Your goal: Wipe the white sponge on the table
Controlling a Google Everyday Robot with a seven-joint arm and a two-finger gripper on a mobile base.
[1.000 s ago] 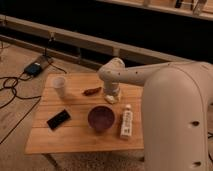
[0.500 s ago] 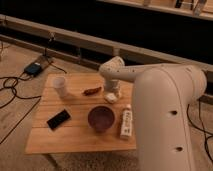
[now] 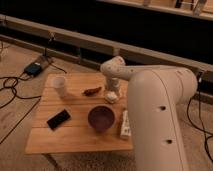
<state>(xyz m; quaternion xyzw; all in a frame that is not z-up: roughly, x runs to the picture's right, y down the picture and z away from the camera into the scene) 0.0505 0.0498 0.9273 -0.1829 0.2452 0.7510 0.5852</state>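
The white sponge [image 3: 111,97] lies on the light-brown slatted table [image 3: 75,136], toward its far right part. My gripper [image 3: 111,91] points straight down onto the sponge and hides most of it; only a pale edge shows below the gripper. The white arm comes in from the right and fills the right side of the camera view. Whether the sponge is gripped I cannot make out.
On the table stand a white cup [image 3: 59,84] at the far left, a reddish-brown item [image 3: 92,91] left of the sponge, a purple bowl [image 3: 101,118], a black phone [image 3: 58,119] and a long white tube [image 3: 125,125]. Cables and a box [image 3: 34,67] lie on the floor at left.
The arm's bulky body is about where it was and covers much the same part of the right side. The gripper stays at the sponge, a little lower and further to one side.
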